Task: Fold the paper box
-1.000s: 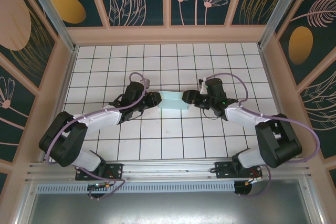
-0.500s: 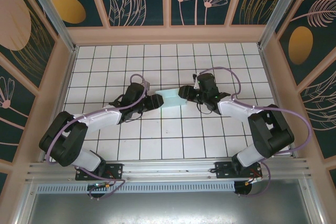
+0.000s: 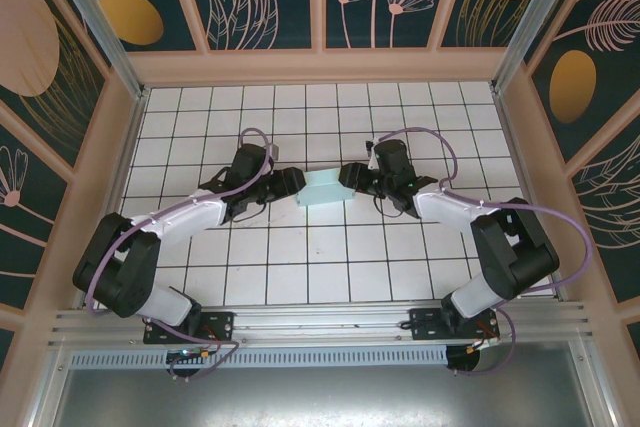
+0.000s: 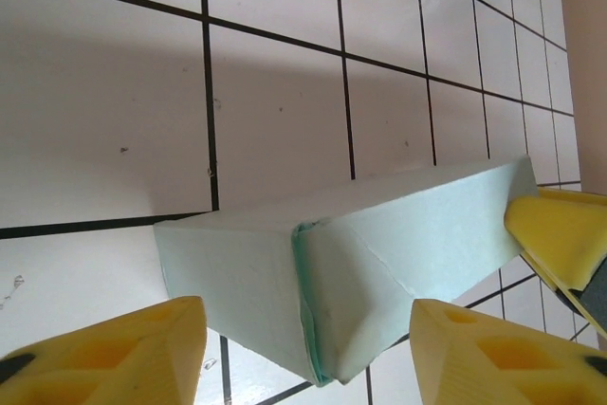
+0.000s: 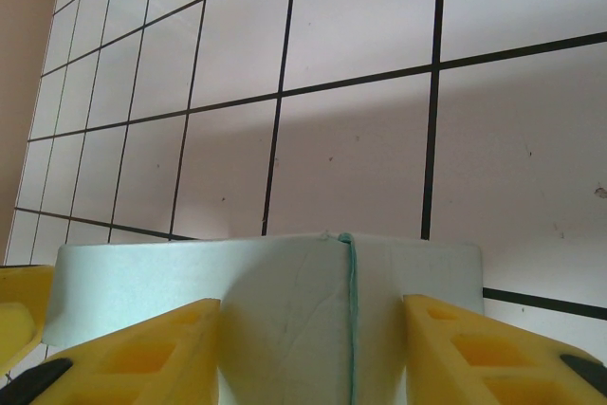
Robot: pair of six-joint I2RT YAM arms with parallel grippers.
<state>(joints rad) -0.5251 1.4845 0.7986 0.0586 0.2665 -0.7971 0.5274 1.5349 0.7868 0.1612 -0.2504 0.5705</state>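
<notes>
The left pincer (image 3: 296, 187) has shifted slightly, jaws spread at one end of the paper box (image 3: 323, 188), a creased, matte mint card oblong lying mid-tabletop (image 3: 300, 267). The right pincer (image 3: 346, 179) meets the other end; I cannot tell whether it grips.

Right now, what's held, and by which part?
The paper box, by its right end, between right gripper fingers; left gripper open around the other end.

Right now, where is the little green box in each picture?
Top view: the box sits in the middle of the picture.
Left wrist: the box is low in the middle, slanting up to the right.
Right wrist: the box lies along the bottom, in the middle.
Shared landmark: the white tiles with black lines, under the box every time.
</notes>
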